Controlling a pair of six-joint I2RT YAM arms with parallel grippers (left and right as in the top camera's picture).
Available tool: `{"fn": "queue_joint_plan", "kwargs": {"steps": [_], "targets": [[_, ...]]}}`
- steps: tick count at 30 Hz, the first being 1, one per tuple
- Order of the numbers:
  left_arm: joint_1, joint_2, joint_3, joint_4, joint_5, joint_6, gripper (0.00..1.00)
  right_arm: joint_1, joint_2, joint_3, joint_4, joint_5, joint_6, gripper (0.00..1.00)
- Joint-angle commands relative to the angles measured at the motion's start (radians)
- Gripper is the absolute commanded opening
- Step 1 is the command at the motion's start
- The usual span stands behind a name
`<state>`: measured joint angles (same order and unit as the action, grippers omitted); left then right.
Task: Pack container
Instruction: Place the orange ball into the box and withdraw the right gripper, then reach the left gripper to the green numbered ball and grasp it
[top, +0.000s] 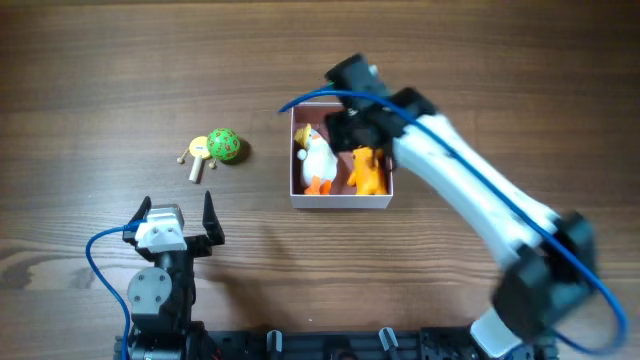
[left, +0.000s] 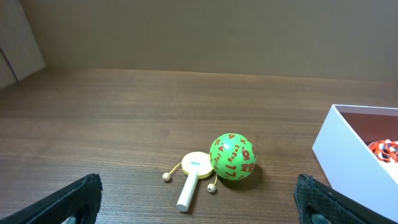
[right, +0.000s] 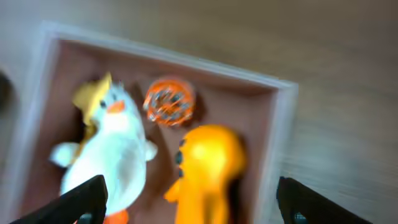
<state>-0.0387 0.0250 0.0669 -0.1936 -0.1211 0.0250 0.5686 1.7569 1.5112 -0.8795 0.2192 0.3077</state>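
The container (top: 340, 201) is a small white box with a pink inside, at the table's middle. It holds a white duck toy (top: 318, 160), an orange toy (top: 368, 172) and an orange-and-white ball (right: 169, 101). My right gripper (right: 193, 202) is open and empty, hovering over the box above the orange toy (right: 208, 165) and duck (right: 115, 155). A green ball with red marks (left: 232, 157) and a small yellow paddle drum (left: 194, 174) lie left of the box (left: 345, 155). My left gripper (left: 199, 202) is open and empty, a little short of them.
The wooden table (top: 100, 90) carries nothing else. The right arm (top: 480, 210) reaches diagonally from the lower right over the box. The left arm's base (top: 160, 290) sits at the lower left.
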Motion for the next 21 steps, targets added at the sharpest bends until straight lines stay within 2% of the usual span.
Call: {"fn": "queue_joint_plan", "kwargs": {"steps": [1, 3, 6, 11, 21], "targets": [[0.005, -0.009, -0.007, 0.003, 0.016, 0.016, 1.00, -0.099, -0.176, 0.037, -0.042, 0.073, 0.061, 0.90], [0.005, -0.009, -0.007, 0.003, 0.016, 0.016, 1.00, -0.170, -0.223, 0.037, -0.070, 0.072, 0.064, 0.92], [0.005, -0.009, -0.007, 0.003, 0.016, 0.016, 1.00, -0.332, -0.258, 0.037, -0.140, 0.068, 0.066, 1.00], [0.005, -0.009, -0.007, 0.003, 0.016, 0.016, 1.00, -0.515, -0.243, 0.034, -0.202, -0.034, 0.059, 1.00], [0.005, -0.009, -0.007, 0.003, 0.016, 0.016, 1.00, -0.547, -0.242, 0.034, -0.202, -0.037, 0.059, 1.00]]}}
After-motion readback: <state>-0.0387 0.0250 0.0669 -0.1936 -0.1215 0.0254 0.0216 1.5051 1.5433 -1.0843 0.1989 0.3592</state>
